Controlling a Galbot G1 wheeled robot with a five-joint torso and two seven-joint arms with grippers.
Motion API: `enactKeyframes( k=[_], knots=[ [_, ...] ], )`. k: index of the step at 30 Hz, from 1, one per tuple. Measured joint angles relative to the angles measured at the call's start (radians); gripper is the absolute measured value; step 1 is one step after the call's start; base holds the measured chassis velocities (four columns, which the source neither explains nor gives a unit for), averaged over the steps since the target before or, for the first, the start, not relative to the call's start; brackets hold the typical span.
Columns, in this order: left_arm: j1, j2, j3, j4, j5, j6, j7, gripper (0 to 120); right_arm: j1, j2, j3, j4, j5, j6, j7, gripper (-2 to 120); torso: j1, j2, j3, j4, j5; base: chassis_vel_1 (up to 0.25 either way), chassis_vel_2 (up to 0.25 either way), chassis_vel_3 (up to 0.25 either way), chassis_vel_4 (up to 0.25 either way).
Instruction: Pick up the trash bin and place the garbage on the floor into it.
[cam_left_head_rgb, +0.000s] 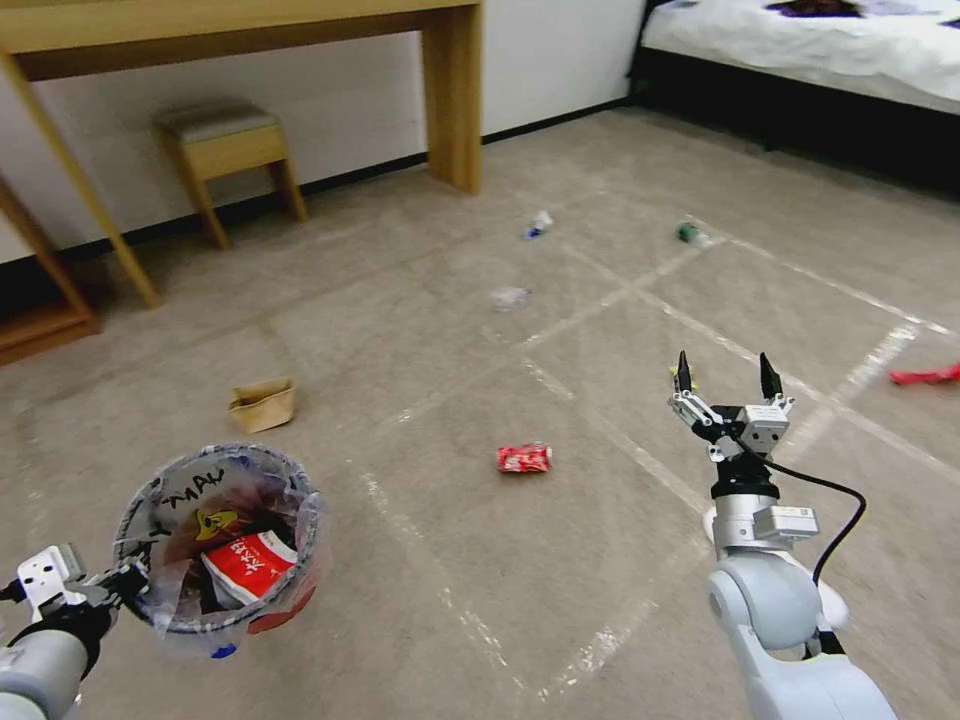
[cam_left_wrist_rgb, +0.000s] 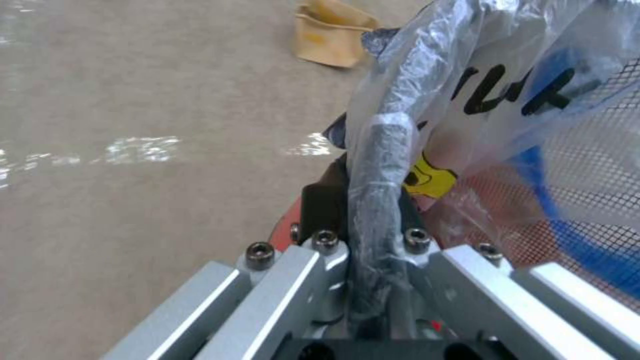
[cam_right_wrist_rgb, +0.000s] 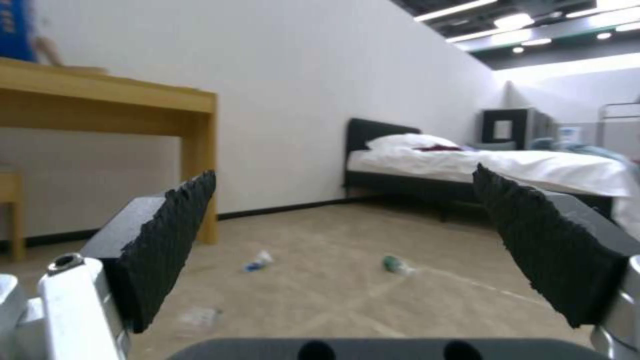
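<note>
Red trash bin held at lower left, right gripper raised empty.

The trash bin (cam_left_head_rgb: 222, 545) is pinched at its bag-lined rim by the left gripper (cam_left_head_rgb: 118, 585), jaws pressed on it. The right gripper (cam_left_head_rgb: 724, 378) is seen at right of centre, jaws spread. A crushed red can (cam_left_head_rgb: 524, 458) lies on the floor (cam_left_head_rgb: 420, 330) mid-frame, a brown paper bag (cam_left_head_rgb: 262, 404) left of it.

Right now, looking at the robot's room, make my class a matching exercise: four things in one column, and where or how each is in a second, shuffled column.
Things
1. trash bin
2. crushed red can
3. brown paper bag
4. right gripper

States
A. open, raised above the floor
B. lying between the two arms
C. held at its rim by the left gripper
D. lying beyond the bin

Pairs: 1-C, 2-B, 3-D, 4-A
</note>
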Motion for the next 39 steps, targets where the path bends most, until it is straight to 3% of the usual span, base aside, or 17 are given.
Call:
enactKeyframes(
  k=[12, 17, 39],
  knots=[
    [-0.005, 0.002, -0.003, 0.007, -0.003, -0.001, -0.001, 0, 0.008, 0.003, -0.004, -0.017, -0.001, 0.007, 0.000, 98, 0.000, 0.000, 0.000, -0.0007, 0.0000, -0.096, -0.089, -0.082, -0.097],
    [-0.010, 0.008, -0.013, 0.026, -0.006, -0.003, -0.007, 0, 0.011, 0.004, -0.005, -0.020, -0.001, 0.009, 0.000, 99, 0.000, 0.000, 0.000, 0.0006, -0.0001, 0.000, 0.000, 0.000, 0.000],
    [-0.011, 0.016, -0.025, 0.041, -0.016, -0.006, -0.009, 0, 0.013, 0.006, -0.007, -0.026, -0.001, 0.014, -0.001, 98, 0.000, 0.000, 0.000, 0.0000, 0.0000, 0.000, 0.000, 0.000, 0.000]
  ],
)
